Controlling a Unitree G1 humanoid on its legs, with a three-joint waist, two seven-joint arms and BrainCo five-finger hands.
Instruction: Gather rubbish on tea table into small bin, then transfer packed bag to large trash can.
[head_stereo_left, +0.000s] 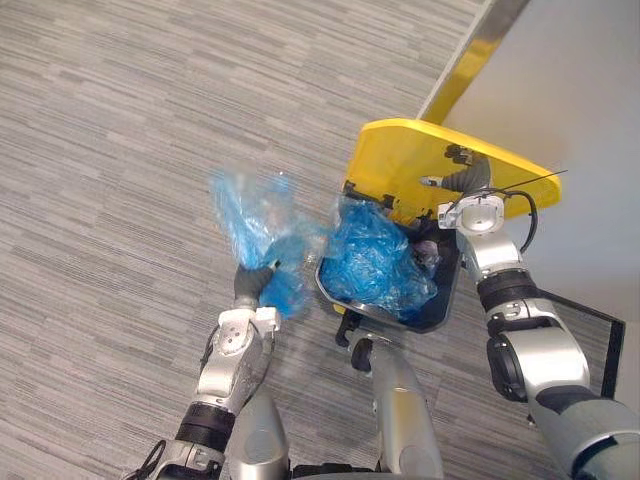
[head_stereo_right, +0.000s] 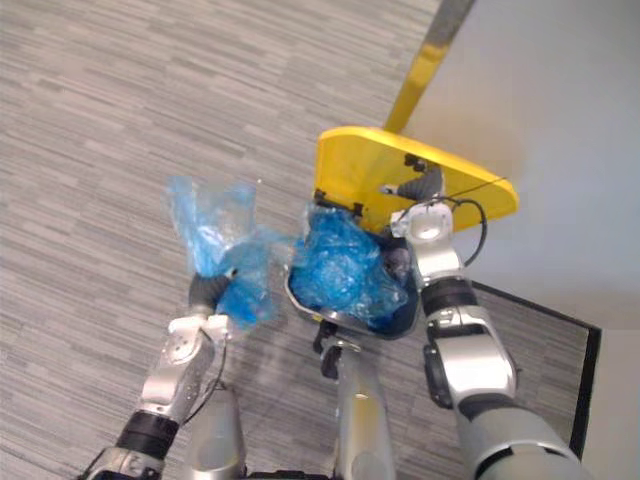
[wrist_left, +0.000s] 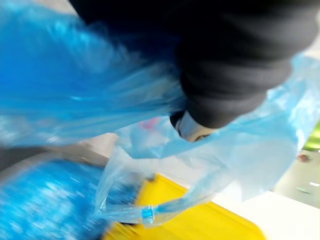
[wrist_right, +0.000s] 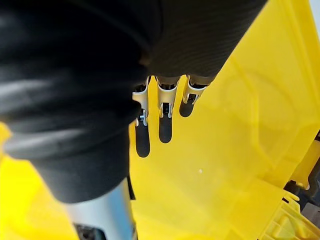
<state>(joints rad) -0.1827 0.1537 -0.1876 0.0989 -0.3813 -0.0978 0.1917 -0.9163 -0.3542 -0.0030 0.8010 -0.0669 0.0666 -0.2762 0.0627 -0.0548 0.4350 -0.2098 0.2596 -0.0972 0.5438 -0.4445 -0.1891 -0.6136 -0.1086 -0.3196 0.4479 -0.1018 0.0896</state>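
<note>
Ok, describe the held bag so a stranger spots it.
On the grey carpet stands a dark trash can with its yellow lid raised. Beside it the left hand grips a translucent blue plastic bag; unlike the blue liner filling the can, it is held outside.

the left hand (wrist_left: 235, 65) shows as its dark ribbed cover with one silver fingertip (wrist_left: 192, 129) poking out from under it, the rest buried in plastic. a thin, see-through blue bag (wrist_left: 85, 85) is bunched against the hand and spreads away from it toward nine o'clock, with paler film billowing out toward four o'clock. from the fingertip toward seven o'clock, a twisted strip (wrist_left: 147, 214) of the bag ends in a small knot. behind that, toward six o'clock, lies a flat yellow lid (wrist_left: 210, 225). a deeper-blue mass (wrist_left: 40, 205) at eight o'clock is possibly another crumpled bag, too smeared to be sure.
</note>
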